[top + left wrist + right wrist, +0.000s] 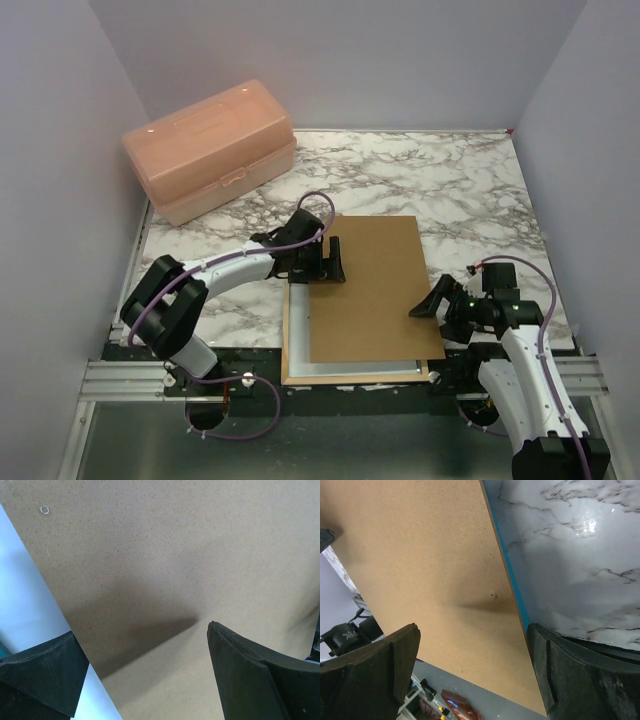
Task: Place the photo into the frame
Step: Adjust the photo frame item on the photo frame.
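Brown fibreboard, the backing board [370,290], fills the space between both pairs of jaws, which stand wide apart with nothing clamped. Only the overhead view gives the whole layout: the frame [350,379], pale wood up, holds the photo [298,335] white back up, with the board lying askew on top. The left gripper [336,262] is at the board's left edge and the right gripper [432,300] at its right. Only the left wrist view shows a small metal ring [45,510] beyond the jaws. The right wrist view shows the frame's blue face, a sliver under the board edge running down to one finger.

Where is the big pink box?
In the top view, the pink box sits at the far left corner of the table, beyond the left gripper.
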Controlling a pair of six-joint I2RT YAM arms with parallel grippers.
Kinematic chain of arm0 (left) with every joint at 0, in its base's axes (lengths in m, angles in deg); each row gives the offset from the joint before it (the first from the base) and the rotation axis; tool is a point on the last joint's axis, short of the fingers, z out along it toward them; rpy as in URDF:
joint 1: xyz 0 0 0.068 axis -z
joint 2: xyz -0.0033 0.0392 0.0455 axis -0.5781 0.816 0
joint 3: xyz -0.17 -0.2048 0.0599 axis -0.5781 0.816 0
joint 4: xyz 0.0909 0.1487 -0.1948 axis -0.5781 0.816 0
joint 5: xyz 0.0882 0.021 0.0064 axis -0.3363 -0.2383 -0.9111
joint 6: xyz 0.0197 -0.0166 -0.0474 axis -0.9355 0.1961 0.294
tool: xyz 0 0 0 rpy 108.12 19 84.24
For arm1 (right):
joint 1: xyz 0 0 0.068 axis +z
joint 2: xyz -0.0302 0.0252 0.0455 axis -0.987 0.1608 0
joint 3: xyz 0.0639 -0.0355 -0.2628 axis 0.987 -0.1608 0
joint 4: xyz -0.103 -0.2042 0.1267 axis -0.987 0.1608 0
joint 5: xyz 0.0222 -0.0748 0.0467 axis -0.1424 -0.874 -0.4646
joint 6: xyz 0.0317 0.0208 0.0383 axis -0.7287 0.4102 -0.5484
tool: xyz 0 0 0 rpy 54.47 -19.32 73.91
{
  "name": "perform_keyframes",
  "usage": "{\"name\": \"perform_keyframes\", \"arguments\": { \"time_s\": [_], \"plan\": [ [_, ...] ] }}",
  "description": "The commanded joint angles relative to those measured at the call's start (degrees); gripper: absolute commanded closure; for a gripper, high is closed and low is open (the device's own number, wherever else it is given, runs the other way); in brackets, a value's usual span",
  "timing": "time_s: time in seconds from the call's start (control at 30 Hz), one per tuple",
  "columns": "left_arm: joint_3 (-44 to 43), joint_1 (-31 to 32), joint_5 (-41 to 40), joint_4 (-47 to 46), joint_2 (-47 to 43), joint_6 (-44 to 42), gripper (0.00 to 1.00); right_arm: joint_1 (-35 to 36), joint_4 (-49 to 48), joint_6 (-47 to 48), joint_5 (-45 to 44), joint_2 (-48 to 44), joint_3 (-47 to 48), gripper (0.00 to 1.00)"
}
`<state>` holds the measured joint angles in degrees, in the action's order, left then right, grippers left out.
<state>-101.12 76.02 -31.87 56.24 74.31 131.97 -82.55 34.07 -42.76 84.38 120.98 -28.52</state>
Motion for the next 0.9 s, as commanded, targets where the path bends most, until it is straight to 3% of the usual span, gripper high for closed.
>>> {"name": "perform_keyframes", "arguments": {
  "time_s": [0.0, 0.3, 0.53, 0.67, 0.87],
  "plan": [
    [-4.83, 0.80, 1.51, 2.00, 3.63, -2.95, 0.07, 0.40, -1.05, -2.69, -3.64, -0.89, 0.74, 0.03],
    [-11.48, 0.83, -9.61, 13.74, 5.72, -6.84, 0.02, 0.40, -9.70, -6.33, -9.84, 6.22, 0.25, 0.03],
    [-13.47, 0.73, -15.96, 18.90, 6.38, -7.47, 0.01, 0.40, -12.60, -9.96, -10.99, 4.83, -1.16, 0.03],
    [-11.86, 0.69, -15.71, 18.18, 3.86, -7.13, 0.02, 0.40, -17.51, -11.86, -12.33, 6.58, -0.62, 0.03],
    [-5.43, 0.66, -6.82, 13.07, -1.14, -4.83, 0.02, 0.40, -25.24, -11.91, -13.10, 17.70, 2.12, 0.03]
  ]
}}
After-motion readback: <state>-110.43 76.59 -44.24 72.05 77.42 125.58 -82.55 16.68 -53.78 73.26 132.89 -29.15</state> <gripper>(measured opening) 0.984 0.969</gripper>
